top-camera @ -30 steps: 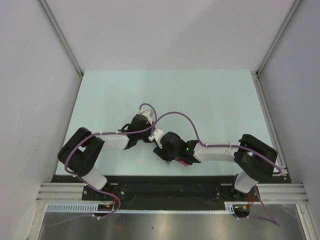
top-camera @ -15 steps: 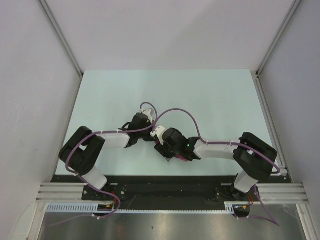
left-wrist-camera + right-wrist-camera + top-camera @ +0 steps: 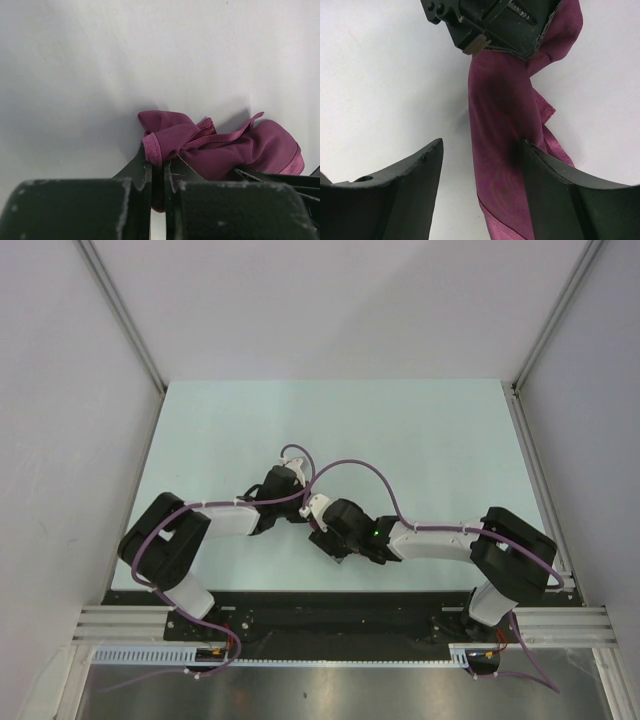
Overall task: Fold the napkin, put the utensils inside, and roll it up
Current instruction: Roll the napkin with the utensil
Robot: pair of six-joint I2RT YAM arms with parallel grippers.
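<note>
Right gripper wider over pale table

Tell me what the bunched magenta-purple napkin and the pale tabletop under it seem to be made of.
Magenta-purple napkin: thin woven fabric, probably a satin-like synthetic or silk. It bunches in soft folds and shows a faint sheen and a stitched hem.
Pale tabletop: a smooth, hard, matte sheet, perhaps laminate or painted board. It looks flat and even, with soft shadows and no glare.
</note>
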